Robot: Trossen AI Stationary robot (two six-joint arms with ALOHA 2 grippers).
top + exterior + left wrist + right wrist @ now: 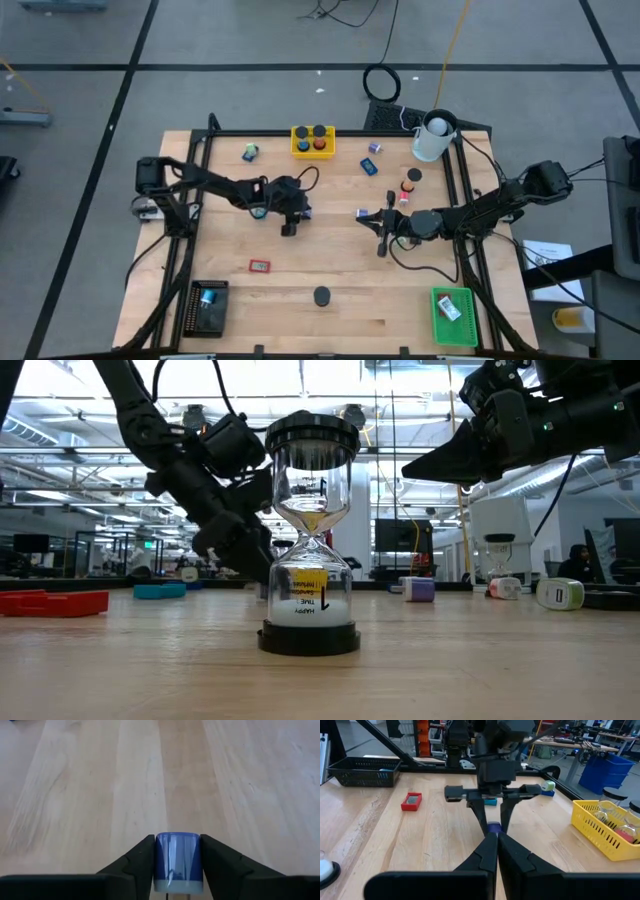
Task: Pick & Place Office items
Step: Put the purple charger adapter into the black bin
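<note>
Left gripper (177, 870) is closed on a small blue cylindrical block (178, 861); in the left wrist view both dark fingers (134, 867) press flat against its sides, with the block held just clear of the wooden table (100, 785). In the high view this gripper (289, 222) stands over the left-centre of the table, pointing down. The step in hand is judged to be the grasp of one office item, made and already lifted.

Right gripper (496, 851) is shut and holds nothing; it sits just right of the table's centre (382, 240), facing the left arm.

Other office items lie scattered around: a red flat block (259, 265) nearer the front, a black round cap (321, 296) at the front centre, which the low view shows to be an hourglass (309, 540), and small pieces near the back edge. The trays stand well apart from the grasp: the yellow tray (312, 141) at the back centre, the black tray (207, 306) at the front left, the green tray (454, 315) at the front right. A white cup (432, 138) stands at the back right.

The next move calls for a carry to a tray; which tray cannot be told from these views.
</note>
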